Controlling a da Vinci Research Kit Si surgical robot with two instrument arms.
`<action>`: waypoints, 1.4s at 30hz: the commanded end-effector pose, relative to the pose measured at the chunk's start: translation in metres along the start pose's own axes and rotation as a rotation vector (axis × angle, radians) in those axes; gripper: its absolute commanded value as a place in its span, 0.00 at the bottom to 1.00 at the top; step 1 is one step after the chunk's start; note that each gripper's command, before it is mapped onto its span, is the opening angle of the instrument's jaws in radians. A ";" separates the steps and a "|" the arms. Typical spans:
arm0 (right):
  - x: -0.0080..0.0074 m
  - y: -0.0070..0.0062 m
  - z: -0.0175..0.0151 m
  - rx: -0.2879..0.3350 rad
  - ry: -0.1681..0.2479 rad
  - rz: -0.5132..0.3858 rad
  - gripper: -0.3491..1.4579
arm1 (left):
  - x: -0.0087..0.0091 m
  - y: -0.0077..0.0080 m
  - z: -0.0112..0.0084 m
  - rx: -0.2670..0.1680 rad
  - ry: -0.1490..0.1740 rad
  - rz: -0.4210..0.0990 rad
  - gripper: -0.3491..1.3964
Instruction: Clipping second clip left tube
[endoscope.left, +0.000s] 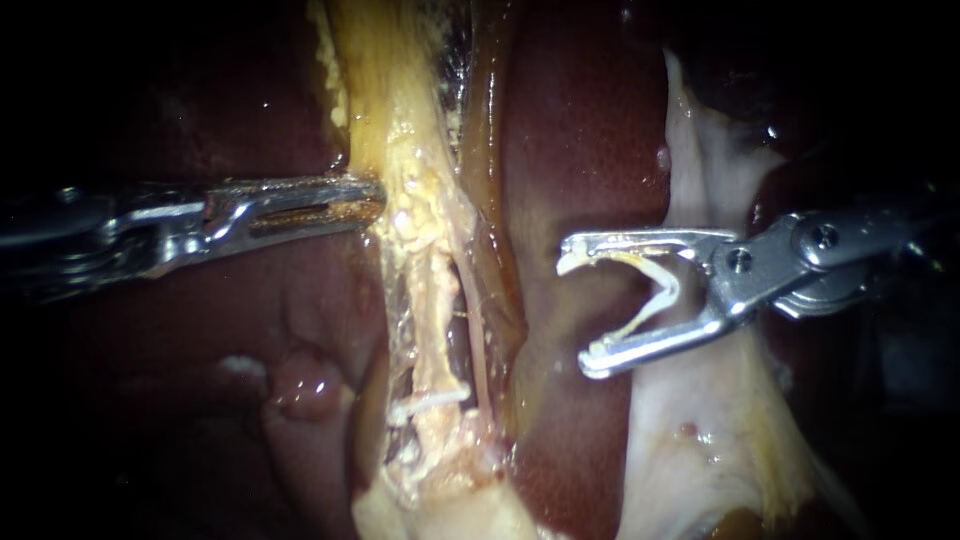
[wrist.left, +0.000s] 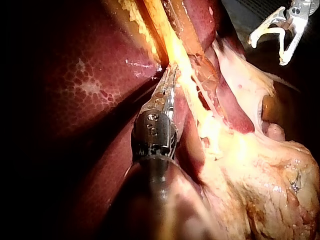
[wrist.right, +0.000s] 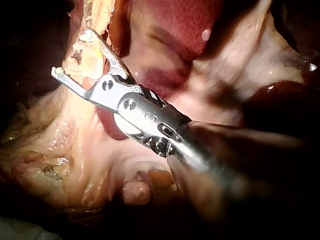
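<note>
A yellowish strand of tissue (endoscope.left: 385, 110) runs down the middle of the endoscope view and splits into two thin tubes. The left tube (endoscope.left: 433, 310) carries a white clip (endoscope.left: 430, 403) low down; the right tube (endoscope.left: 478, 345) lies close beside it. My left instrument (endoscope.left: 375, 203) comes in from the left, its jaws shut on the strand's edge above the tubes, as the left wrist view confirms (wrist.left: 170, 80). My right instrument (endoscope.left: 578, 310) hangs to the right of the tubes, apart from them. Its jaws stand wide, holding an open white clip (endoscope.left: 662, 290).
Dark red liver (endoscope.left: 585, 150) lies behind and between the strand and the right instrument. Pale whitish tissue (endoscope.left: 700, 440) spreads under the right instrument. A small reddish nodule (endoscope.left: 300, 385) sits left of the tubes.
</note>
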 end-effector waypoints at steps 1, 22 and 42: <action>0.0000 0.0000 0.0000 0.000 -0.001 0.000 0.52 | 0.0000 -0.0001 -0.0001 0.000 0.000 0.000 0.00; -0.0101 -0.0015 0.0120 0.129 -0.100 0.261 0.52 | -0.0066 -0.0032 -0.0083 0.015 -0.080 -0.001 0.00; -0.0146 0.0044 0.0137 0.020 -0.132 0.283 0.52 | -0.0070 -0.0050 -0.0090 0.010 -0.093 0.011 0.00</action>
